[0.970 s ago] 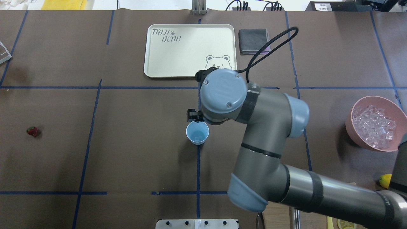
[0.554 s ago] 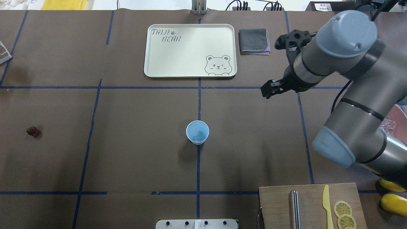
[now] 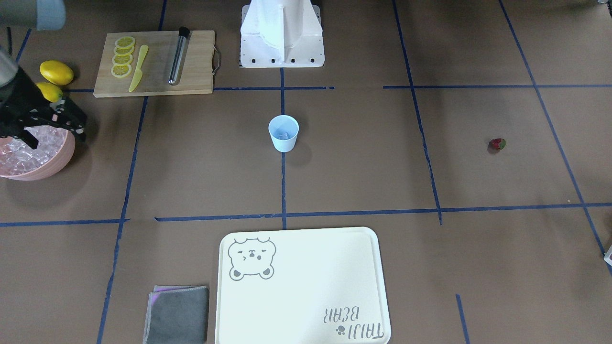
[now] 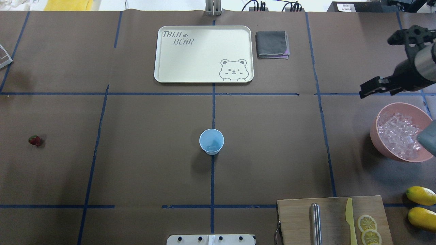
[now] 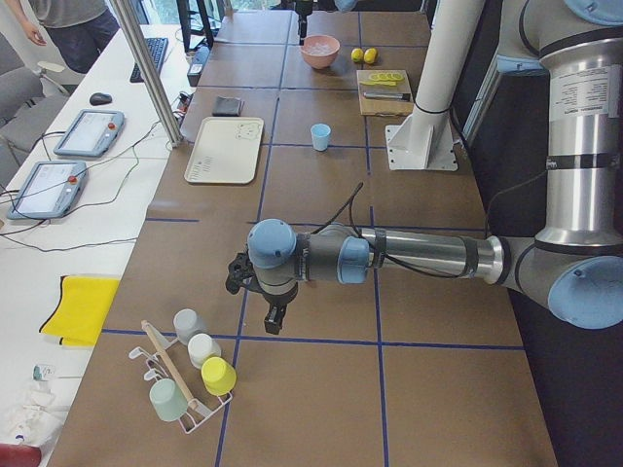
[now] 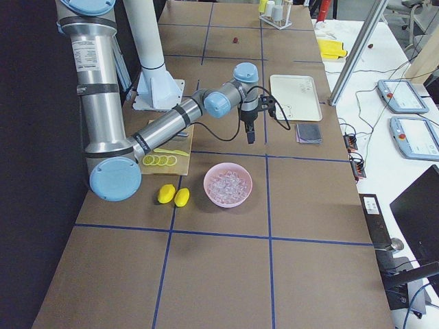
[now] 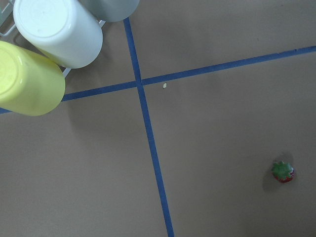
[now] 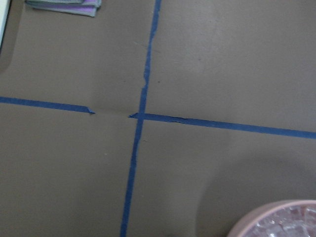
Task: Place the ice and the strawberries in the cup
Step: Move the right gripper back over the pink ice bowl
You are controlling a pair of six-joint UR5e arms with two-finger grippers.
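Observation:
The pale blue cup [image 4: 211, 142] stands upright at the table's middle, also in the front view [image 3: 283, 133]. A little ice [image 4: 212, 147] lies in its bottom. More ice [image 4: 399, 133] fills the pink bowl [image 4: 378, 139] at the right. The strawberry [image 4: 34, 140] lies alone at the far left and shows in the left wrist view [image 7: 283, 172]. My right gripper [image 3: 52, 134] is open and empty, hanging over the bowl's far rim. My left gripper [image 5: 272, 317] shows only in the exterior left view, above bare table near the cup rack. I cannot tell whether it is open or shut.
A cream tray [image 4: 204, 54] and a grey cloth [image 4: 272, 44] lie at the far side. A wooden board [image 4: 327, 221] with lemon slices, a yellow knife and a metal rod is near right, with two lemons [image 4: 421, 206] beside it. A rack of upturned cups [image 5: 195, 375] stands far left.
My right arm has swung from over the cup to the right, to the far side of the pink bowl. The cup and strawberry have not moved.

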